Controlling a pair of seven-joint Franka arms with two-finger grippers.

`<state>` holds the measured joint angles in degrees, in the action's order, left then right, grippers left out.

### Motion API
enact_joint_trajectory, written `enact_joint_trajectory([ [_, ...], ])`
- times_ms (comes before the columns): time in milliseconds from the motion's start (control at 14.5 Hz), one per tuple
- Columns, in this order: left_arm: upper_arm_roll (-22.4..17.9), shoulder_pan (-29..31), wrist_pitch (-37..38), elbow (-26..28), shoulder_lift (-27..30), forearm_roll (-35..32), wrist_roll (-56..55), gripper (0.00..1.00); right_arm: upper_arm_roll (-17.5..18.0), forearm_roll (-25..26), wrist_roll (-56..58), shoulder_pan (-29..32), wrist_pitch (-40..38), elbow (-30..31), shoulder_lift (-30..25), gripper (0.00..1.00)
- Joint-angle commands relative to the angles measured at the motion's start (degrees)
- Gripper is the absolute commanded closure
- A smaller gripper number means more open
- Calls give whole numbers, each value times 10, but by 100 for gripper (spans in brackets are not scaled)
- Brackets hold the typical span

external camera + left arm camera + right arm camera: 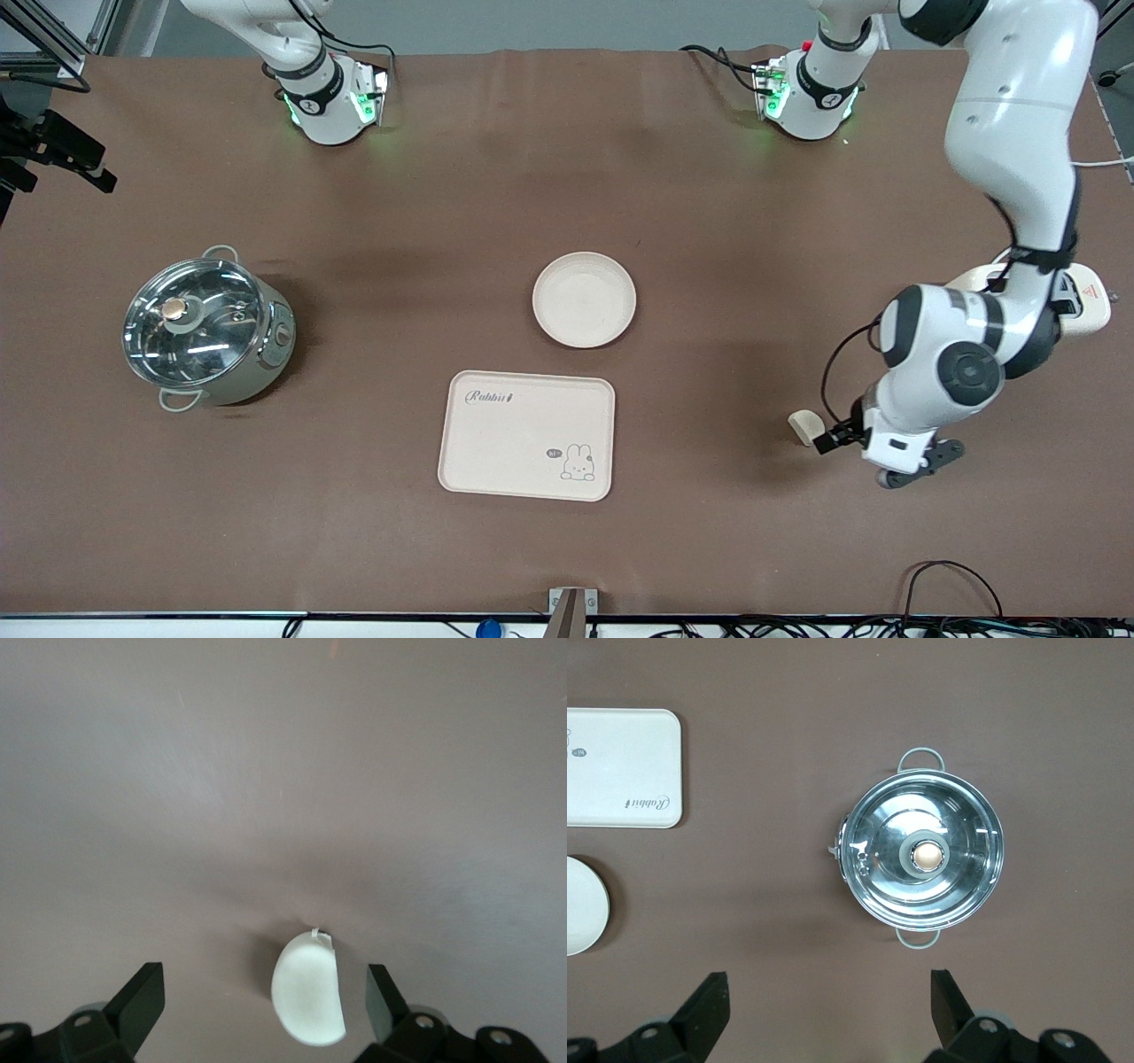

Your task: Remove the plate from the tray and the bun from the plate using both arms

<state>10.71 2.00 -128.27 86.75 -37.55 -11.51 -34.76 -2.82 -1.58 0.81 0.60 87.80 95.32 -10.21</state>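
The bun (803, 427), a small pale half-round lump, lies on the brown table toward the left arm's end. My left gripper (824, 436) is well above the bun and open. In the left wrist view the bun (308, 990) sits between the fingers of the left gripper (264, 1005), closer to one finger (383, 997), and neither finger touches it. The round cream plate (585, 299) rests on the table at mid-table, empty; its edge shows in the right wrist view (583, 917). My right gripper (830, 1005) is open and empty, high above the table.
A rectangular cream tray with a rabbit drawing (527, 434) lies nearer to the front camera than the plate. A lidded steel pot (208, 330) stands toward the right arm's end. A cream device with a red mark (1088, 299) sits under the left arm.
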Motion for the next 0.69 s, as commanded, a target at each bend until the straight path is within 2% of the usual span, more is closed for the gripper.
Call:
enact_joint_trajectory([
  [0, 10, 17, 37, 11, 69, -4, 71, 0, -2, 7, -9, -8, 1, 5, -10, 0],
  [207, 10, 20, 150, -30, 127, 11, 95, 0, -2, 7, -9, -8, 1, 5, -10, 0],
  [414, 10, 24, 266, -73, 188, 74, 129, 0, -2, 7, -8, -8, 0, 5, -10, 0],
  [621, 5, 38, 336, -76, 238, 87, 209, 0, -2, 8, -8, -8, 1, 6, -10, 0],
])
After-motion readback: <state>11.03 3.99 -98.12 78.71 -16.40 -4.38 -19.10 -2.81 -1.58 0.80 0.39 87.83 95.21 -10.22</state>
